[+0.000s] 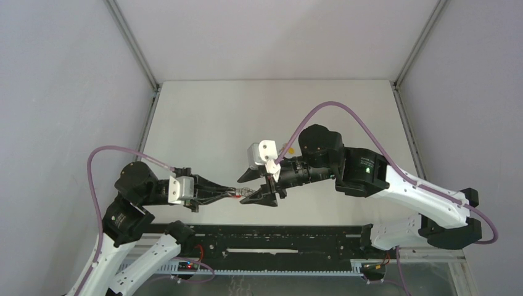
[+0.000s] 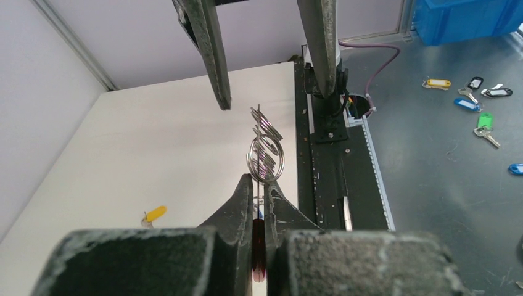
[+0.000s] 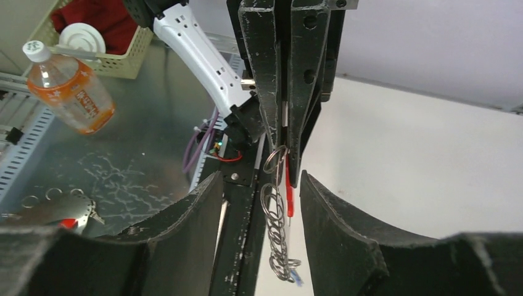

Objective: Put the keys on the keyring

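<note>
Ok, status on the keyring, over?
Left gripper shut on the keyring, by its red tag. Right gripper open, straddling the keyring, not touching. Yellow key loose on the table. Nothing blocking.

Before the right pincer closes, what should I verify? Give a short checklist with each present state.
1. Left pincer clamps the red plastic tag: ok.
2. Grey metal ring chain lies between the right pincer's fingers: ok.
3. Right pincer open, clear of the chain: ok.
4. Yellow-headed metal key threaded: not ok, it lies on the white table.
5. Small blue piece at the chain's end is a key: cannot tell.
</note>
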Controlling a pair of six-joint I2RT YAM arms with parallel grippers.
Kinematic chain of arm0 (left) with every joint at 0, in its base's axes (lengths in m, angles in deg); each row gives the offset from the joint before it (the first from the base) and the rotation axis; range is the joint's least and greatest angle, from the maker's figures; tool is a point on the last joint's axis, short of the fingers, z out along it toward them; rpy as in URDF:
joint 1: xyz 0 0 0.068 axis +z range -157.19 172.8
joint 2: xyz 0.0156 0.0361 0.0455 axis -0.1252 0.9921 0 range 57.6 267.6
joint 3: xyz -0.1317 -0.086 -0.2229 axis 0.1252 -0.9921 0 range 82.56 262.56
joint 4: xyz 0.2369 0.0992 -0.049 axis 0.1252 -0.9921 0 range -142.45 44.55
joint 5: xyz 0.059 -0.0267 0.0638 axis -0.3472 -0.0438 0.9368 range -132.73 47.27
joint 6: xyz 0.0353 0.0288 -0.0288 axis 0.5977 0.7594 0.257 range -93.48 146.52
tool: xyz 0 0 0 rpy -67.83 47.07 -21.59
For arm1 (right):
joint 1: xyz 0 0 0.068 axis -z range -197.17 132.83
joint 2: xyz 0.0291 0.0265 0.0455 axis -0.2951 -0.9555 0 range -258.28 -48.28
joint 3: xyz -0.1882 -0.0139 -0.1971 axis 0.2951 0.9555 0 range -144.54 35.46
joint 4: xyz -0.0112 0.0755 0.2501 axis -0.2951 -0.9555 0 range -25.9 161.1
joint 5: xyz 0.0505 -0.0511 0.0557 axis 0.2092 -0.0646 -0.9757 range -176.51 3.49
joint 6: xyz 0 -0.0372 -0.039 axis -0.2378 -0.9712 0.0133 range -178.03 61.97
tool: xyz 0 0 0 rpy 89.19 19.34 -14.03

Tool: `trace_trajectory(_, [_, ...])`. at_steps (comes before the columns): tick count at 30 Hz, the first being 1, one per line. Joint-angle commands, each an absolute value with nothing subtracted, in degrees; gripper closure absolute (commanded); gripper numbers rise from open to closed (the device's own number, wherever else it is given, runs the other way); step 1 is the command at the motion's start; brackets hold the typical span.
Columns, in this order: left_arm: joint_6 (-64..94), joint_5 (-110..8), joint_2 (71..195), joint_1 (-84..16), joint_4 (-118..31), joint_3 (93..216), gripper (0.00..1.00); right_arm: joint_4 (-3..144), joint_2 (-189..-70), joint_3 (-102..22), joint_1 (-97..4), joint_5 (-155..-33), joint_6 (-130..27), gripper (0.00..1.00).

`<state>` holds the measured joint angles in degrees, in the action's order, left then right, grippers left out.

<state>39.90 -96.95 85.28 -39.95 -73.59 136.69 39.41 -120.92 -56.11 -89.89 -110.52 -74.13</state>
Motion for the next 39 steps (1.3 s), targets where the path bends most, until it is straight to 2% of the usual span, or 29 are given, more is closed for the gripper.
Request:
trace_trajectory(1, [42.03,-96.56,84.96,-39.76,-73.05,137.53,1.0,41.38,-121.95,-56.29,-89.86,-111.77,-69.25,0.44])
trace_trajectory(8, [42.31,-98.32,84.78,-39.71,-73.42,138.45,1.0,42.85,-122.55,-54.66,-89.87,-109.59,-69.17,0.59])
trace_trajectory(16, [42.2,-99.98,84.85,-39.8,-73.39,139.39,1.0,41.8,-122.5,-53.89,-89.64,-110.5,-68.4,0.61])
trace_trajectory(18, [42.17,-100.24,84.88,-39.77,-73.38,139.46,1.0,41.98,-122.67,-53.92,-89.52,-110.5,-67.94,0.67])
trace_trajectory(19, [42.16,-100.42,84.87,-39.73,-73.4,139.51,1.0,42.0,-122.84,-53.99,-89.5,-110.46,-67.81,0.73])
trace_trajectory(21, [42.16,-100.48,84.89,-39.8,-73.13,139.77,1.0,41.62,-123.46,-54.35,-89.5,-109.17,-67.48,0.94])
trace_trajectory(22, [42.16,-100.41,84.9,-39.78,-73.01,139.91,1.0,40.99,-124.1,-54.78,-89.58,-108.32,-67.41,1.0])
trace_trajectory(26, [41.91,-99.89,84.96,-39.79,-72.25,140.76,0.99,37.88,-126.65,-57.1,-89.38,-106.4,-66.47,1.0])
trace_trajectory(28, [41.94,-99.32,84.95,-39.74,-72.21,141.09,0.89,38.4,-126.48,-56.79,-89.13,-105.37,-65.57,1.0])
trace_trajectory(30, [42.42,-98.22,84.53,-39.8,-72.3,140.83,0.69,40.41,-125.47,-55.53,-88.33,-105.61,-63.53,1.0])
trace_trajectory(33, [44.87,-95.74,83.08,-39.76,-72.91,139.73,0.51,44.92,-123.14,-52.25,-86.72,-106.53,-59.28,1.0])
trace_trajectory(35, [47.35,-93.72,81.9,-39.76,-72.35,138.93,0.46,47.75,-121.35,-50.0,-86.14,-106.57,-56.39,1.0])
trace_trajectory(39, [50.45,-92.27,80.01,-39.77,-70.67,137.67,0.46,50.78,-120.18,-47.68,-85.99,-107.45,-53.63,1.0])
